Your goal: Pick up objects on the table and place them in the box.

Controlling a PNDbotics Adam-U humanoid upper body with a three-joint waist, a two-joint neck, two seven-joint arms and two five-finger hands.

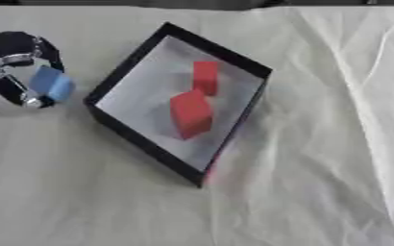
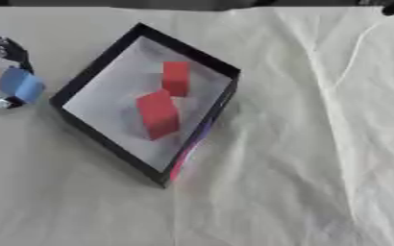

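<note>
A black-rimmed box with a pale floor lies askew at centre left on the cloth. Inside it sit two red blocks: a smaller one toward the far side and a larger one just in front of it, touching or nearly so. My left hand is at the left edge, just left of the box, its fingers curled round a light blue block. A dark bit of the right hand shows at the top right corner of the right eye view.
A wrinkled cream cloth covers the whole table, with folds running down the right side. A dark strip runs along the far edge at the top.
</note>
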